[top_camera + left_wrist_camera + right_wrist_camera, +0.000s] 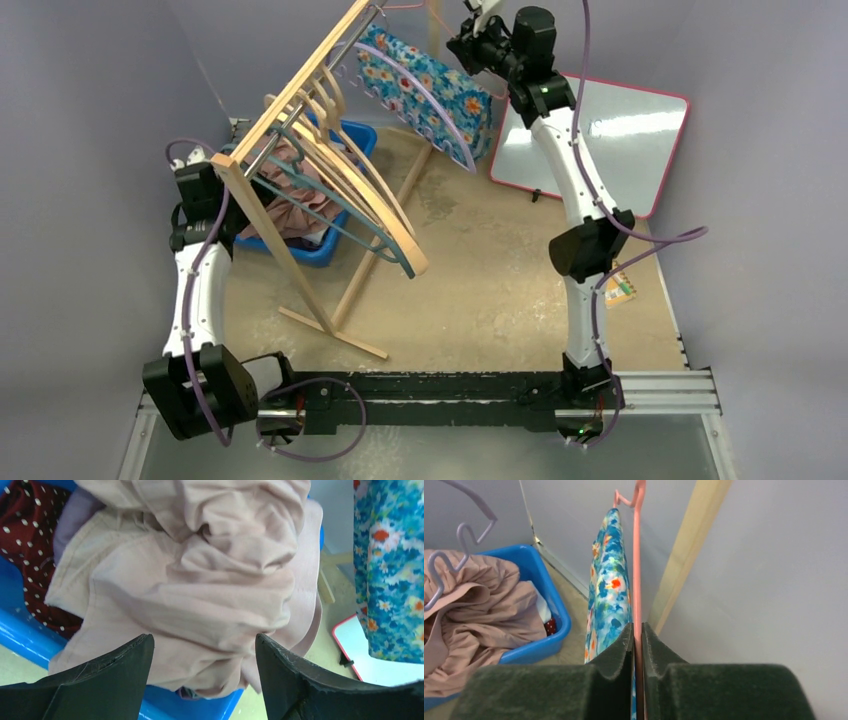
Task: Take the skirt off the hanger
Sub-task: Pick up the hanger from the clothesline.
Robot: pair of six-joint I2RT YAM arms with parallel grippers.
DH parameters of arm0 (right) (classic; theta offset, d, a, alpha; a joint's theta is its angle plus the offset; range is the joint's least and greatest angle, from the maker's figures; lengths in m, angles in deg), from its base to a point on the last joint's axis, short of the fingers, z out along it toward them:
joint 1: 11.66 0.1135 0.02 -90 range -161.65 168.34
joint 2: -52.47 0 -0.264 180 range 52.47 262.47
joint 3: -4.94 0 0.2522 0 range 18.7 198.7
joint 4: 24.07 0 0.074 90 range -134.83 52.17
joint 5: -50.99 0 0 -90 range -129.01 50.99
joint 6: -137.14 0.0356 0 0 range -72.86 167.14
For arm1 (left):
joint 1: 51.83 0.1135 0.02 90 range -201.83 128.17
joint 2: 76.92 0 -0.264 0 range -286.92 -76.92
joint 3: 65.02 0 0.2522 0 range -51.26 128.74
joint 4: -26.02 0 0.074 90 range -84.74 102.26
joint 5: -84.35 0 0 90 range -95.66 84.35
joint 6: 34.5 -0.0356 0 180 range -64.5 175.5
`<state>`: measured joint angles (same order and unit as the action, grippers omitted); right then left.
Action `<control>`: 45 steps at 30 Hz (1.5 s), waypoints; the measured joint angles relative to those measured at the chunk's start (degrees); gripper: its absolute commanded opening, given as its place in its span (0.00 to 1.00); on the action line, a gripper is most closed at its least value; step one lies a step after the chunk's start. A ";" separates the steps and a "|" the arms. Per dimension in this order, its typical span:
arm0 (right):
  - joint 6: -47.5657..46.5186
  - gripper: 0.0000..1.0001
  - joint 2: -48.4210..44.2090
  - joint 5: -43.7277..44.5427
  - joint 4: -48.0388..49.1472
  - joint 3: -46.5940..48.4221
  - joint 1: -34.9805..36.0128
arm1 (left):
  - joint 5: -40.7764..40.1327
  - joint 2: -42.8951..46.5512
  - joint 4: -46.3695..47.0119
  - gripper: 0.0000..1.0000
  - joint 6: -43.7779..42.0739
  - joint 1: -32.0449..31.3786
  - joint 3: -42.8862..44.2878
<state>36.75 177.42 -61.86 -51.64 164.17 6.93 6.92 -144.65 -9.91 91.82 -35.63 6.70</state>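
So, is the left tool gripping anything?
No, the left tool is wide open above the pink garment in the blue bin, holding nothing.

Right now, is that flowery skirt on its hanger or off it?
On. The floral skirt hangs from the pink hanger, whose wire the right end effector is shut on.
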 measured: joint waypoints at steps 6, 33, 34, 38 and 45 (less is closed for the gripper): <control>-0.15 0.08 0.04 2.51 1.20 -0.22 1.66 | 4.37 4.39 -1.27 0.72 0.11 0.00 -4.59; 1.40 0.16 3.91 2.40 12.76 0.04 4.24 | 17.22 17.29 -2.91 0.74 6.08 0.00 -14.32; 1.31 0.09 4.15 2.43 13.03 0.09 4.28 | 17.29 17.49 -2.93 0.75 6.12 0.00 -14.32; 0.98 0.00 5.31 2.82 13.60 0.76 4.44 | 17.57 18.43 -2.91 0.75 6.43 -0.02 -14.32; 7.52 0.00 4.22 1.51 17.44 -2.34 4.81 | 20.15 17.57 -0.39 0.76 9.90 0.00 -14.51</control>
<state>44.26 181.64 -60.35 -34.19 161.83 11.74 27.08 -127.07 -10.31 101.72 -35.63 -7.82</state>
